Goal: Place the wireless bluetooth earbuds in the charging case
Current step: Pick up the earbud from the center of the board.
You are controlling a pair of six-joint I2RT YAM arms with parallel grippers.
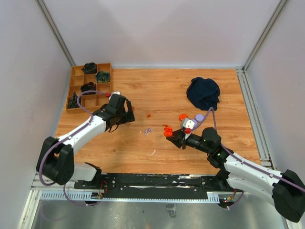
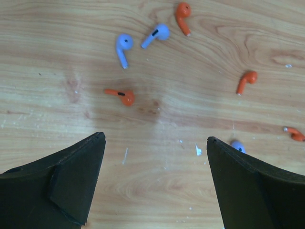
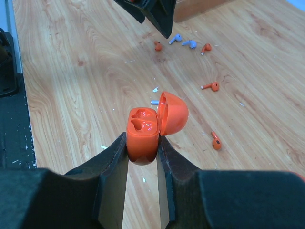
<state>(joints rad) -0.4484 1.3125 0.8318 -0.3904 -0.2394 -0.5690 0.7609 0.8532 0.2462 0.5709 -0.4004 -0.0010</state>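
The right hand (image 3: 143, 142) was closed on the orange case (image 3: 142, 126), pinching its lower body between both fingers. The case was held clear of the tabletop (image 3: 71, 71). Its lid (image 3: 174, 113) stood hinged open to one side, and the two moulded wells inside faced up.

The earbuds (image 2: 123, 96) lay loose on the tabletop, well apart from the case. Two lilac earbuds (image 2: 124, 46) lay close together with an orange earbud (image 2: 183, 16) just beside them, and more orange ones were scattered farther out. Another lilac piece (image 2: 237, 145) peeked out at a finger's edge.

The left hand (image 2: 156, 140) was open, its fingers spread wide, hovering over this scatter.

From above, three round pucks, one orange (image 1: 183, 117) and two lilac (image 1: 199, 117), sat near the right hand, with a dark cloth (image 1: 203, 93) beyond them.
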